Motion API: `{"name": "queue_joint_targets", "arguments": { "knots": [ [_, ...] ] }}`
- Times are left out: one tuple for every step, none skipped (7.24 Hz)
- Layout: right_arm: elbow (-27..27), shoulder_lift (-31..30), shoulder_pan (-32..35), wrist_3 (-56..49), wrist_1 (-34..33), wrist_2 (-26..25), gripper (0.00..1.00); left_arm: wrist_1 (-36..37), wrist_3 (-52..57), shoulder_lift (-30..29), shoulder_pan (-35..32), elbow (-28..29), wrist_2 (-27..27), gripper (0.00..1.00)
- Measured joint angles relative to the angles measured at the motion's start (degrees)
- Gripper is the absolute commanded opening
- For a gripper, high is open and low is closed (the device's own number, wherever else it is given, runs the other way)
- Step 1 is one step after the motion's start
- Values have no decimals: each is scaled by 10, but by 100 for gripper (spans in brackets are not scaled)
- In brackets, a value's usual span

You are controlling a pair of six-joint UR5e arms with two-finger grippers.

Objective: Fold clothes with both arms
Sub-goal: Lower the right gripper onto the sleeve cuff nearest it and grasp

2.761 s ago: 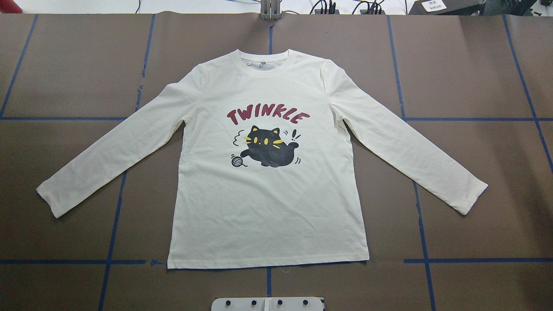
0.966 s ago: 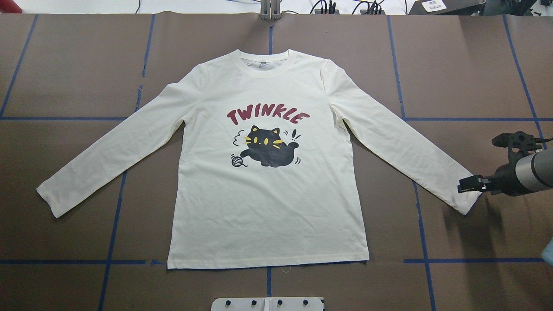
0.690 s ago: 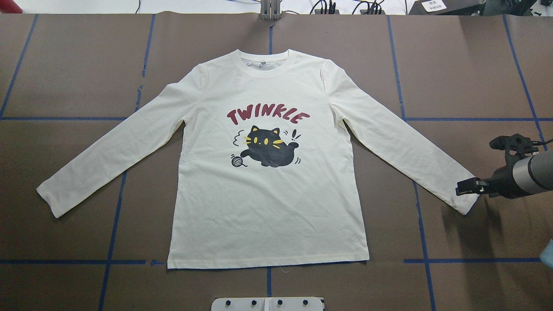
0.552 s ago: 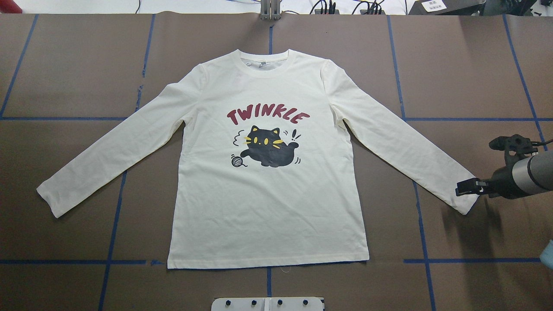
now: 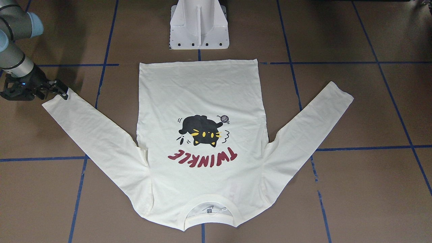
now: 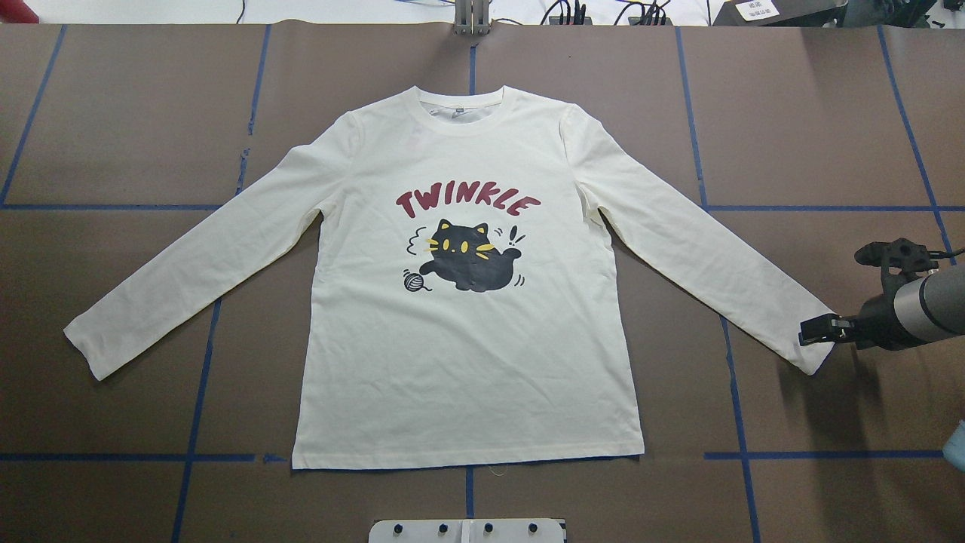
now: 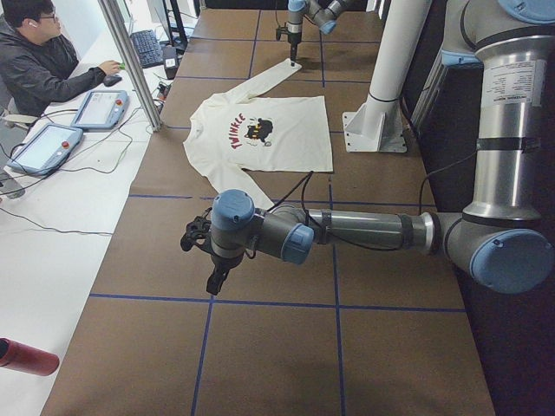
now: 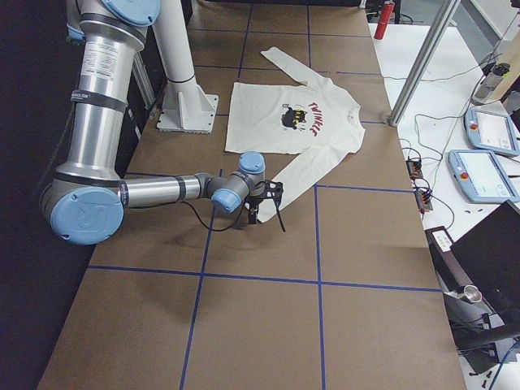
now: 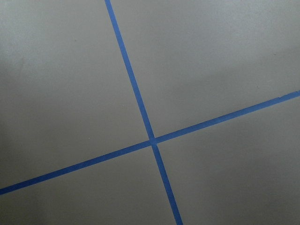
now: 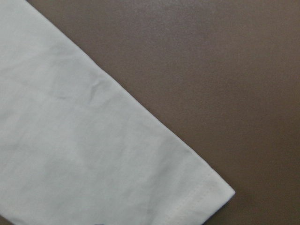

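Note:
The cream long-sleeved T-shirt (image 6: pixel 467 362) lies flat and print up on the brown table, with both sleeves spread; it also shows in the front view (image 5: pixel 199 94). My right gripper (image 6: pixel 816 332) is at the cuff (image 6: pixel 818 356) of the sleeve on my right, and its jaws look open in the front view (image 5: pixel 60 90). The right wrist view shows that cuff (image 10: pixel 197 197) close below, with no fingers in it. My left gripper (image 7: pixel 215 284) shows only in the exterior left view. It hangs over bare table short of the other sleeve, and I cannot tell whether it is open or shut.
The white pedestal base (image 5: pixel 199 27) stands just behind the shirt's hem. Blue tape lines (image 9: pixel 152 140) grid the table. An operator (image 7: pixel 43 61) sits at a side desk with tablets, beyond a metal post (image 7: pixel 130 61). A red bottle (image 7: pixel 26 357) lies there.
My right arm has come in from the right edge and reached the sleeve cuff. Over the last second it shifted slightly toward the near edge. The shirt has not moved.

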Motion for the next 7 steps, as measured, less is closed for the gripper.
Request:
{"name": "queue_joint_targets", "arguments": {
  "knots": [
    [-1, 0, 0, 0, 0, 1, 41, 0, 0, 0, 0, 0, 0, 100],
    [-2, 0, 0, 0, 0, 1, 19, 0, 0, 0, 0, 0, 0, 100],
    [-2, 0, 0, 0, 0, 2, 3, 0, 0, 0, 0, 1, 0, 100],
    [0, 0, 0, 0, 0, 3, 0, 0, 0, 0, 0, 1, 0, 100],
    [2, 0, 1, 0, 0, 5, 0, 0, 0, 0, 0, 1, 0, 100],
    [6, 1, 1, 0, 0, 6, 0, 0, 0, 0, 0, 1, 0, 100],
    [12, 1, 2, 0, 0, 7, 0, 0, 0, 0, 0, 1, 0, 100]
  ]
}}
